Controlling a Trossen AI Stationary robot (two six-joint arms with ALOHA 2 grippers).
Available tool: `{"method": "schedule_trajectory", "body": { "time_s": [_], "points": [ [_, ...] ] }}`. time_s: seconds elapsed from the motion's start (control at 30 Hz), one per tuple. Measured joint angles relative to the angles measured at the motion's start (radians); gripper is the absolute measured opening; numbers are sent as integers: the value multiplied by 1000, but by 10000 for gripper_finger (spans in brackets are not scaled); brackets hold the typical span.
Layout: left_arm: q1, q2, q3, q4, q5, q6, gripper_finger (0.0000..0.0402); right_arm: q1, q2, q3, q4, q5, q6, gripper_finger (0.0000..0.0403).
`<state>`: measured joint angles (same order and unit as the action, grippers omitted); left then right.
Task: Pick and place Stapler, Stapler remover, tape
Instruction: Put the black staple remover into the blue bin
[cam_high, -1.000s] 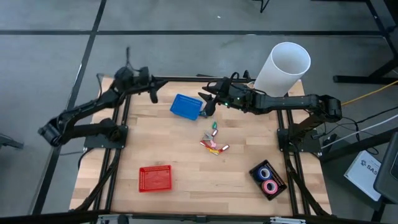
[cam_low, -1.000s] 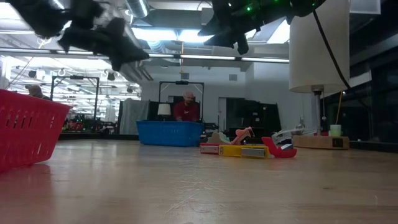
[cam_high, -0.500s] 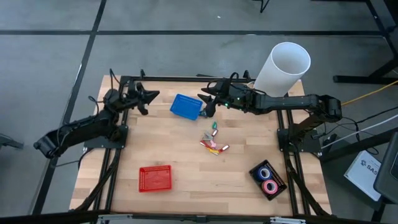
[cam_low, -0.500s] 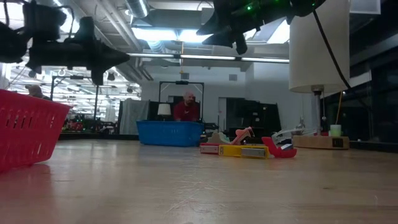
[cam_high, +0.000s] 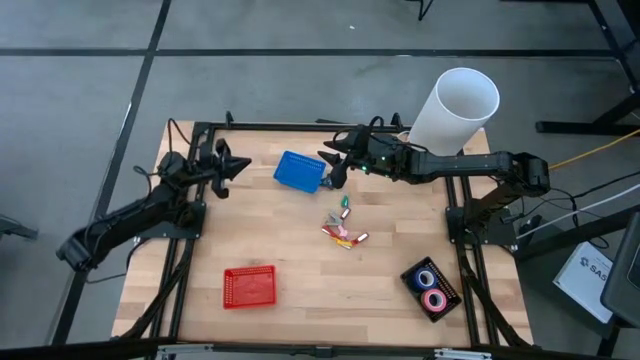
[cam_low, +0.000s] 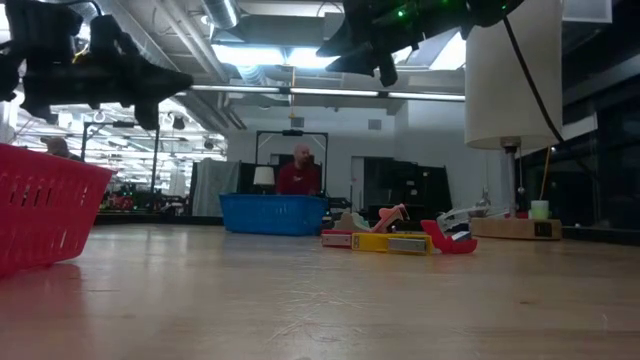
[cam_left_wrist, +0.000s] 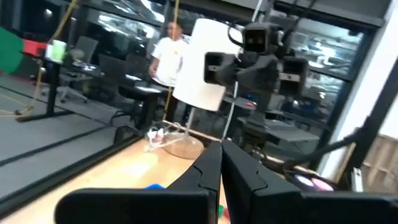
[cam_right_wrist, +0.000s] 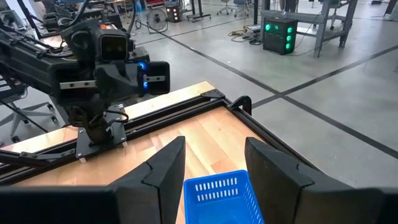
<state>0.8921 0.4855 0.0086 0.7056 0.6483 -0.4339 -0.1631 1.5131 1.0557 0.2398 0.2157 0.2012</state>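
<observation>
A small pile lies mid-table (cam_high: 342, 230): a yellow and red stapler (cam_low: 390, 242) and, at its end, a red claw-like stapler remover with silvery jaws (cam_low: 452, 232). Blue and pink tape rolls (cam_high: 431, 288) sit in a black tray at the near right. My right gripper (cam_high: 335, 165) (cam_right_wrist: 214, 146) hangs open above the right edge of a blue basket (cam_high: 300, 171), with nothing between its fingers. My left gripper (cam_high: 238, 164) (cam_left_wrist: 221, 152) is shut and empty at the far left, pointing about level toward the table's right.
A red basket (cam_high: 249, 286) stands near the front left. A tall white cylinder (cam_high: 455, 110) rises at the far right corner. Bare wood lies between the red basket and the pile. A person (cam_low: 302, 172) sits in the room beyond the blue basket.
My left arm has folded back toward the table's left edge and sunk a little. Its gripper has tipped up from slanting down to about level and stays shut.
</observation>
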Motion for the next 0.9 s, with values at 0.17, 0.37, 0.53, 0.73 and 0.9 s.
{"method": "schedule_trajectory", "body": {
  "time_s": [0.17,0.37,0.53,0.73,0.9],
  "points": [
    [-1,-69,0,-115,50,34,9,0,0,0,-8,0,0,169],
    [-43,-182,0,-160,-27,4,2,0,0,0,-12,0,4,169],
    [-138,-277,0,-342,-209,39,5,0,0,0,-35,0,8,169],
    [-321,-364,0,-514,-405,86,2,0,0,1,-46,0,7,169],
    [-463,-415,0,-608,-568,119,5,-5,0,1,-70,-8,4,169]
  ]
}}
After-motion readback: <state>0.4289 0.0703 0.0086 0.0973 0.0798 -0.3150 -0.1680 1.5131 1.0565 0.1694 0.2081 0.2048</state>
